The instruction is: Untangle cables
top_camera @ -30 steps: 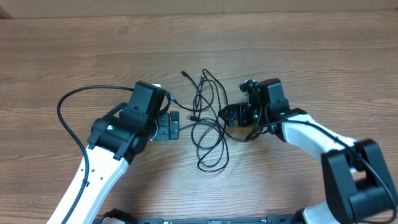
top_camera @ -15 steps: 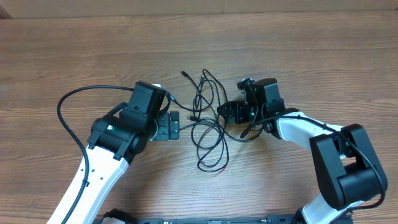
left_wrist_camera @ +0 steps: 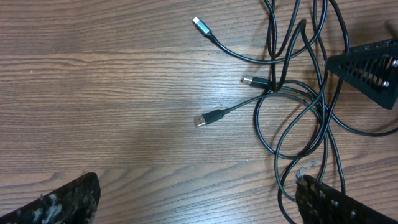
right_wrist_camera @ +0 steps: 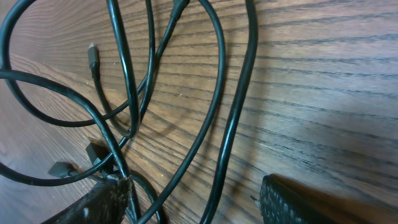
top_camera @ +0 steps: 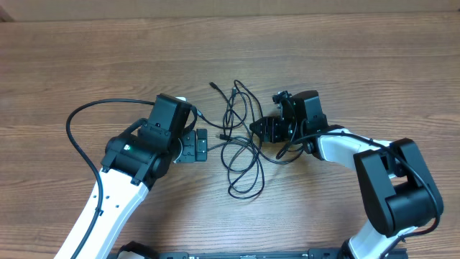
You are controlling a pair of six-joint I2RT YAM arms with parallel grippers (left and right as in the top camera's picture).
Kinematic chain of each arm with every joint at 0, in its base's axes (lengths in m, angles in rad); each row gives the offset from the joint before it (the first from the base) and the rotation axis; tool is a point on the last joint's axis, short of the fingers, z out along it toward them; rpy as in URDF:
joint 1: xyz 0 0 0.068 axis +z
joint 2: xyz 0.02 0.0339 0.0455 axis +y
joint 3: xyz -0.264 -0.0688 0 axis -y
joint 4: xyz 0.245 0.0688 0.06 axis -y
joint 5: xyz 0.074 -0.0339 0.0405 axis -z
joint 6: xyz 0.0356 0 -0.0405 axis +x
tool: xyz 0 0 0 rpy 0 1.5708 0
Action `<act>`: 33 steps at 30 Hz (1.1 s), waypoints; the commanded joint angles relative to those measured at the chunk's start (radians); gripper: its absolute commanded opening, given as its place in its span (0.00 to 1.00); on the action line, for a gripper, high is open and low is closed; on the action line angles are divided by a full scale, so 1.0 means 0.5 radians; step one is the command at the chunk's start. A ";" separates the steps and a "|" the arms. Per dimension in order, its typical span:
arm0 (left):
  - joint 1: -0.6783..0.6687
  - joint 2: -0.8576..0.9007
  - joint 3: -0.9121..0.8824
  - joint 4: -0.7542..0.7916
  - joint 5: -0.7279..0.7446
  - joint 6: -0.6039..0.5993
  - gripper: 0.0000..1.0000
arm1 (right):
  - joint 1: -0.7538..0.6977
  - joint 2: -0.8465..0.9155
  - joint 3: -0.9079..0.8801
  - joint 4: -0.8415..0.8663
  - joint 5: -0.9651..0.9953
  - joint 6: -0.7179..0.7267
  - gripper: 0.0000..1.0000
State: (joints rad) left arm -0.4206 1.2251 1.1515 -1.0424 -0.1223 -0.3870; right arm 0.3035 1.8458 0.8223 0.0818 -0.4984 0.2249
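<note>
A brown wood-grain tabletop (top_camera: 359,65) fills every view, bare apart from the arms and cords. The left gripper (top_camera: 204,144) sits well above it with its jaws spread wide and nothing held. In its wrist view its fingers (left_wrist_camera: 339,202) show only at the bottom corners, with bare wood in most of the gap between them. One black loop runs close past the right-hand fingertip, and I cannot tell whether it touches. The right gripper (top_camera: 256,132) faces the left one from the other side of the tangle. It is also parted, and its wrist view shows several strands lying on the wood in the gap. One strand runs up against the left-hand fingertip (right_wrist_camera: 106,199), but the jaws are not clamped on any of them. The cables (top_camera: 238,137) lie between the two grippers as a loose knot of thin black loops crossing one another. One long loop trails toward the near edge. From the knot a silvery plug (left_wrist_camera: 199,23) reaches farthest out, a small dark plug (left_wrist_camera: 247,79) lies beside a crossing of strands, and a flat metal-tipped plug (left_wrist_camera: 201,120) rests alone on open wood. Thicker black wires arc from each arm, well apart from the knot.
</note>
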 commanded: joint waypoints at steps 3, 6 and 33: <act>0.012 -0.011 0.006 0.006 0.021 -0.020 1.00 | 0.005 0.076 0.005 0.041 -0.179 0.034 0.64; 0.012 -0.011 0.006 0.006 0.021 -0.020 1.00 | 0.005 0.126 0.005 0.066 -0.256 0.049 0.55; 0.012 -0.011 0.006 0.005 0.021 -0.020 1.00 | -0.236 -0.504 0.009 -0.157 -0.240 0.169 0.04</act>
State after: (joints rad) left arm -0.4206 1.2251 1.1515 -1.0409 -0.1188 -0.3870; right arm 0.2073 1.7187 0.8223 0.0147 -0.6273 0.3138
